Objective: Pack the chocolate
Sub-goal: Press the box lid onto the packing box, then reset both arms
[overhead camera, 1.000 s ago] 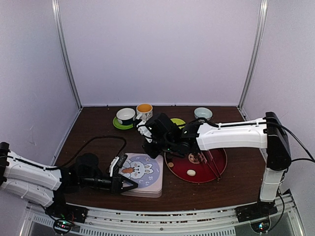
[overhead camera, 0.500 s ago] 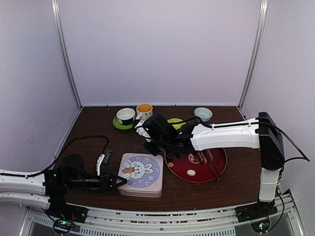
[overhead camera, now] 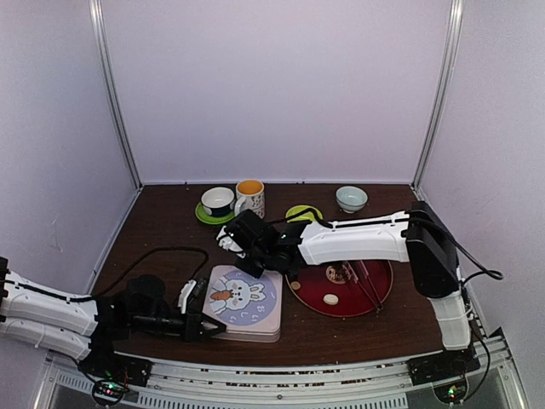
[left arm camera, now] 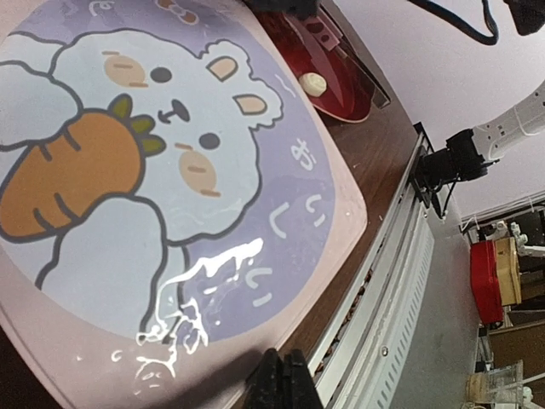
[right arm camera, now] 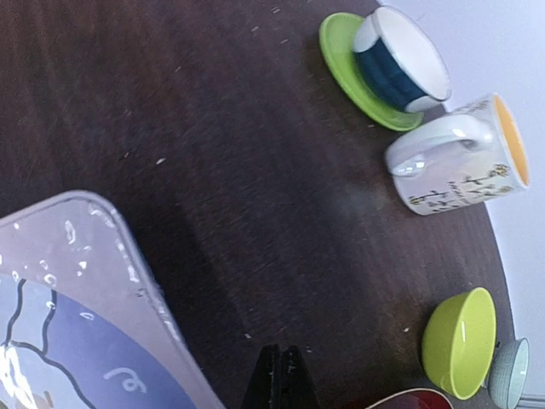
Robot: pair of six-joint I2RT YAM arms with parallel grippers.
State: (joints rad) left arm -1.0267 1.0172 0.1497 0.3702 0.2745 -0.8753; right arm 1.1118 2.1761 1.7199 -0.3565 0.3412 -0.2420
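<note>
The left gripper has its fingers pressed together on nothing. Its tips are at the near edge of the tin, though contact cannot be made out. The right gripper is likewise closed and empty, over bare wood just beyond the tin's far edge.

Everything sits on a dark brown table. Near its front edge lies the tin, pale pink and square with rounded corners, its lid on. The lid shows a white rabbit holding an orange carrot on a lavender disc. White Japanese characters curve around the disc's rim, too small and skewed to read with confidence.

Just right of the tin is a round red plate with pink tongs lying across it. The chocolate is on this plate: a cream round piece near the front, a tan one at the left rim and darker pieces towards the middle.

Along the back stand a white mug with an orange-yellow inside and dark print that cannot be read, and a dark blue cup on a green saucer. There are also a lime green bowl and a pale blue bowl.
</note>
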